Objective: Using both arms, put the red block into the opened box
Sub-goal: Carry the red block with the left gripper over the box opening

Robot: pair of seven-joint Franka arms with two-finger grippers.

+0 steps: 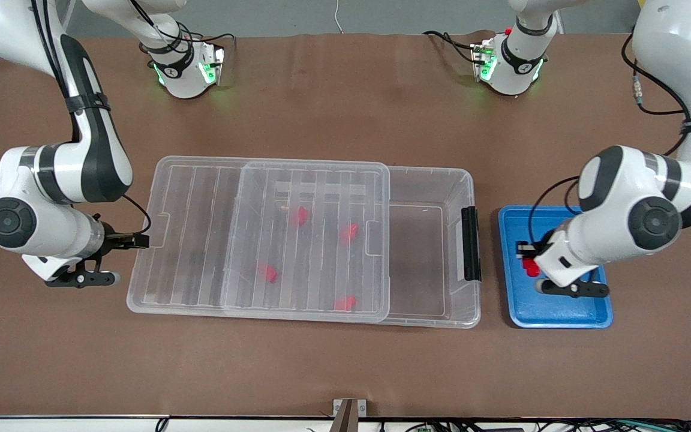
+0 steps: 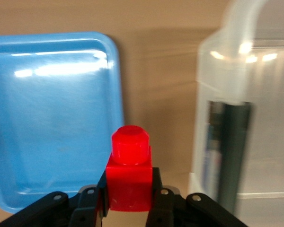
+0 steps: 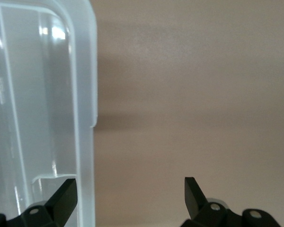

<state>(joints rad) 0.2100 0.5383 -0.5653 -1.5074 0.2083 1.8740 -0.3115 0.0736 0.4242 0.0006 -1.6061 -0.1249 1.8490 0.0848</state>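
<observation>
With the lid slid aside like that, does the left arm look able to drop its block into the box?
Probably yes. The left gripper holds the red block over the blue tray, beside the box. The lid leaves that end uncovered.

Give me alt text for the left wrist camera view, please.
The left end effector is shut on a red block, held over the blue tray. Beside the tray stands the clear box with its black clip handle.
</observation>
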